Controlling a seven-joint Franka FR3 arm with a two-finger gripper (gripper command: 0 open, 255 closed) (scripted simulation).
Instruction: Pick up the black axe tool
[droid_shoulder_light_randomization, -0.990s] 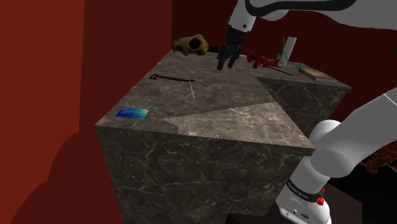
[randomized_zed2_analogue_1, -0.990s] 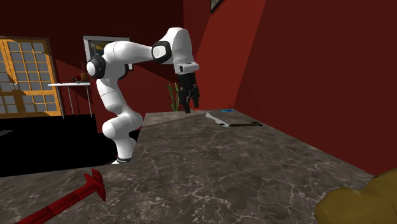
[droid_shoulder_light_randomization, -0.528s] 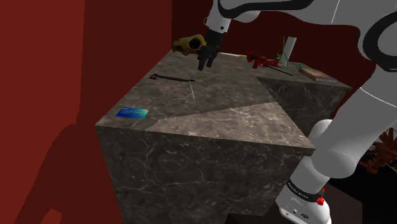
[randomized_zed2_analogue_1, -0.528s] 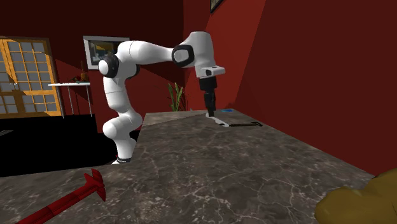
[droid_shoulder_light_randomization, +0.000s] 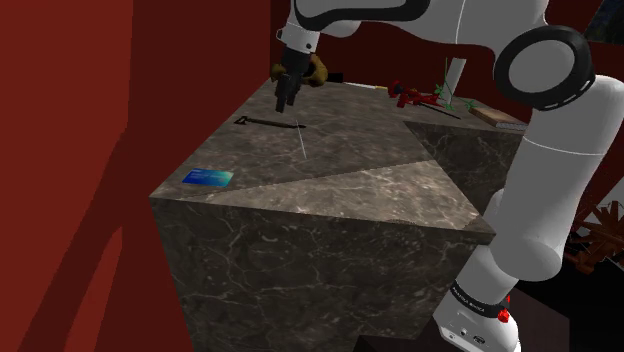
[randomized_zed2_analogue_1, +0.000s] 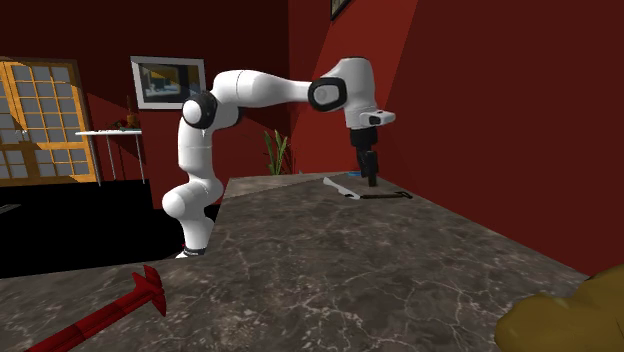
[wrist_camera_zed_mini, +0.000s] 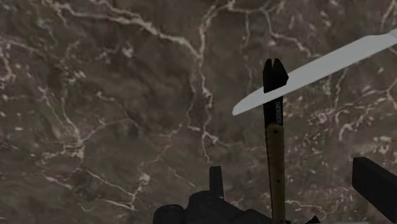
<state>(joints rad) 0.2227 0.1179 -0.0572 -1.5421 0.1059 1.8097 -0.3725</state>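
The gripper (droid_shoulder_light_randomization: 287, 96) hovers over the black axe tool (droid_shoulder_light_randomization: 268, 122), jaws spread either side of its handle, not touching. The approach looks nearly done. Next it likely must descend and clamp the handle.

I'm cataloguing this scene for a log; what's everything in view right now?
counter: one, dark marble, centre.
axe tool: one, black and tan, on the counter under the end effector.
knife: one, white, at the axe tool's end.
card: one, blue, near a counter corner.
tool: one, red, counter's far side in the shoulder view.
lumpy object: one, yellow-brown, counter's far edge.
plant: one, green, beyond the counter.
arm: one, white, dark joints.
end effector: one, black, open, over the axe tool.
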